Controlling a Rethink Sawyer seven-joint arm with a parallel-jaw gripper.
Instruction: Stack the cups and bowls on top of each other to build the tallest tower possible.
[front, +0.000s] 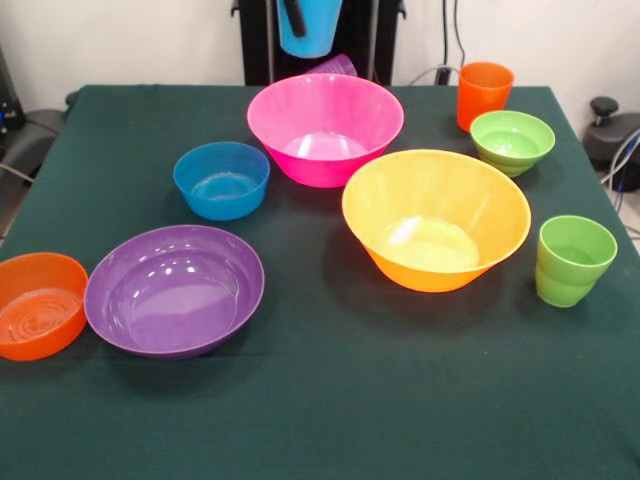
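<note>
overhead, the hand (296, 18) grips the sky blue cup (312, 32) — no labels readable.

Six bowls (325, 125) upright, unstacked; blue cup (308, 25) lifted.

The shallow bowl (175, 290) sits at lower left on the table (330, 420), with the edge bowl (40, 305) touching its left side. Above them, left of centre, stands the mid-left small bowl (221, 180). The rear large bowl (325, 128) is at upper centre and the front large bowl (436, 218) is lower right of it, close beside. The tipped cup (337, 66) lies behind the rear large bowl. At upper right, the corner cup (485, 95) stands just behind the right small bowl (512, 142). The stepped cup (573, 260) stands at the right edge. At top centre, the raised cup (310, 35) hangs from the gripper (297, 20).
</note>
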